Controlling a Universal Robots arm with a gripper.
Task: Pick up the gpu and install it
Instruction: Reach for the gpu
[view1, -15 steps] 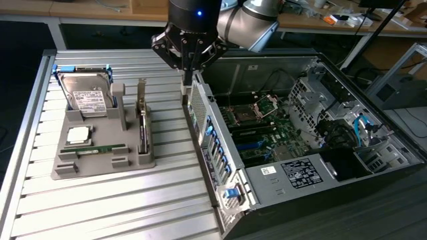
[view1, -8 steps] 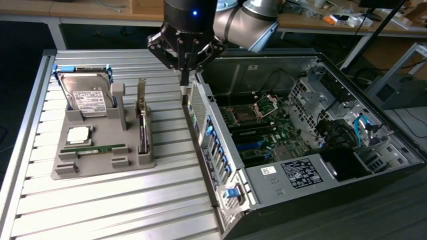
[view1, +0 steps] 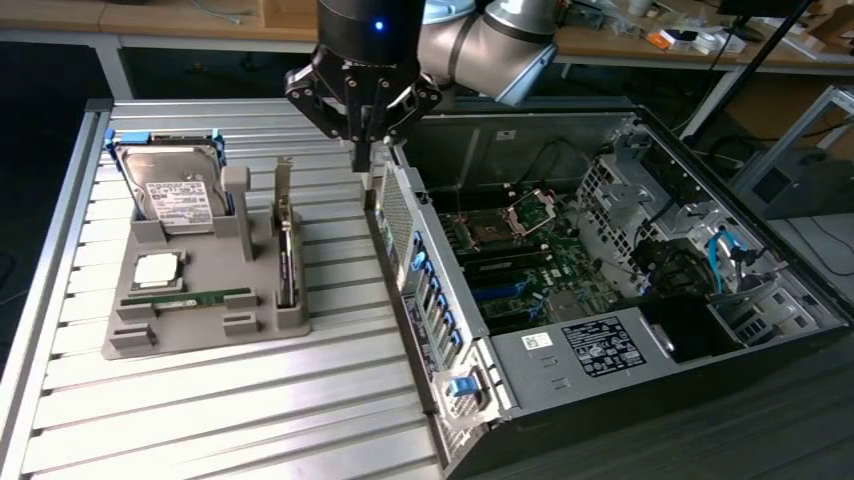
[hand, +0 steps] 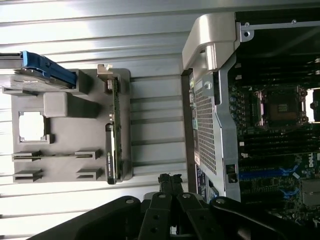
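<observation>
Where it stands edge-on, the gpu (view1: 286, 262) looks thin, dark, silver-bracketed.

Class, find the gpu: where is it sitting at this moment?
In the exterior view, the gpu stands on edge in the grey holder, along its side nearest the open computer case.

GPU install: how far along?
Done: nothing visible yet. The gpu stands on edge in its slot on the grey tray, untouched. In hand: the gripper is shut, empty, above the gap between tray and open computer case. Left: pickup and install.
</observation>
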